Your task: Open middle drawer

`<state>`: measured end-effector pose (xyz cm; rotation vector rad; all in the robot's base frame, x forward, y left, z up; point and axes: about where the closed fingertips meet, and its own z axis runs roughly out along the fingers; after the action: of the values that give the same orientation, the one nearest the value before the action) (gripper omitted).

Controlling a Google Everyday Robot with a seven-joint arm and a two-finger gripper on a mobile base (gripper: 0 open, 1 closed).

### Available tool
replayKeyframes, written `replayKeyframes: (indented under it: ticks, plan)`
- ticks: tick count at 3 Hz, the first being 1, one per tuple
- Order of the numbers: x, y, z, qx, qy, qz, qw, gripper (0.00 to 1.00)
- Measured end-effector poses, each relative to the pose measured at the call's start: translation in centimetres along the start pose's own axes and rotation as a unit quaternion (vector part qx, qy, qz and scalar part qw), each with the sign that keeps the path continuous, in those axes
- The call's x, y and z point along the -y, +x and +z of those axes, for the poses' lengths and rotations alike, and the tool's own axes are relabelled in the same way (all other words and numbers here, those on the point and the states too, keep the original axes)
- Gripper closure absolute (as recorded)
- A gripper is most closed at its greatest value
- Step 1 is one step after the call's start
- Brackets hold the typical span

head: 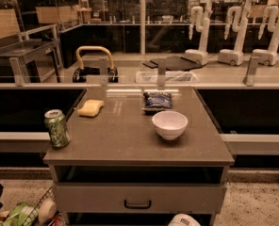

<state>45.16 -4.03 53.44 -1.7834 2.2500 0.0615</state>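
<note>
The middle drawer (139,197) is a wide grey front below the table top, shut flush, with a small black curved pull handle (137,204) at its centre. Above it is a dark open recess (139,174) with no front panel. Only a white rounded part of my gripper (184,220) shows at the bottom edge. It is below the drawer front, to the right of the handle and apart from it.
On the table top (130,145) stand a green can (57,128), a yellow sponge (91,108), a blue snack bag (157,101) and a white bowl (169,124). A wire basket with items (24,214) sits on the floor at the lower left. A railing (139,85) runs behind the table.
</note>
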Motion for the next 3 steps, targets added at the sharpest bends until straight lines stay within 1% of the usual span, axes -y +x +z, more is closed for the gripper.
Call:
replayKeyframes:
  ticks: [1, 2, 3]
  plan:
    - [1.0, 0.4, 1.8, -0.017, 0.001, -0.010, 0.9998, 0.00]
    - [3.5, 1.2, 4.3, -0.031, 0.020, -0.035, 0.9987, 0.00]
    - [5.7, 2.0, 6.1, -0.039, 0.040, -0.060, 0.9966, 0.00]
